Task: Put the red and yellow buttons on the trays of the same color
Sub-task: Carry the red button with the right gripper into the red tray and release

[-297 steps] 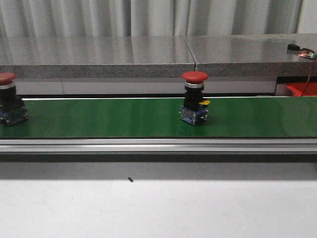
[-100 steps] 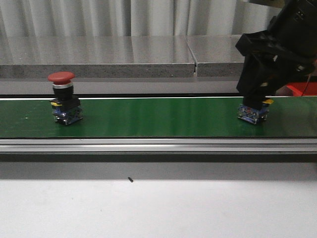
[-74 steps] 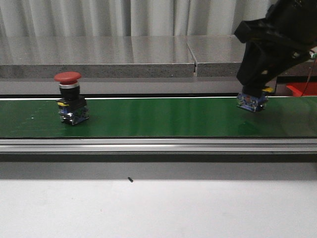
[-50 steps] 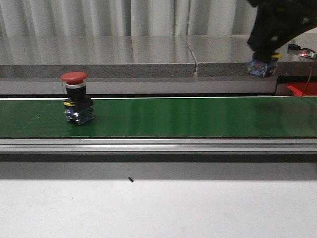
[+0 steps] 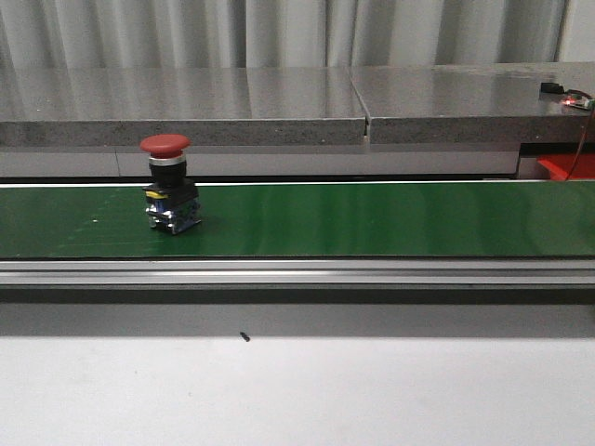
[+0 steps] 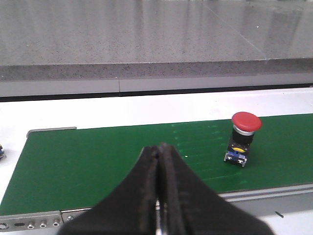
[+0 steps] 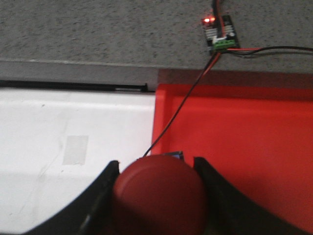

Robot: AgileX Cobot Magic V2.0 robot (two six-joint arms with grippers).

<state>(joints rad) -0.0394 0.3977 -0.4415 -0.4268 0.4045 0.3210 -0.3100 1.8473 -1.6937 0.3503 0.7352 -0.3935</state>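
A red button (image 7: pixel 159 196) is held clamped in the right gripper (image 7: pixel 156 191) over the near edge of the red tray (image 7: pixel 244 147) — release here risks a rim landing or snagging the wire (image 7: pixel 181 107) — while the left gripper (image 6: pixel 159 161), pressed closed on nothing, is idle as a second red button (image 5: pixel 168 196) sits unattended on the green belt (image 5: pixel 372 218).

One red mushroom button (image 5: pixel 170 193) standing upright on the green conveyor belt (image 5: pixel 372 218), left of middle. Another red button (image 7: pixel 159 201) pinched in the right claw (image 7: pixel 157 196), over the red tray (image 7: pixel 244 147) edge.
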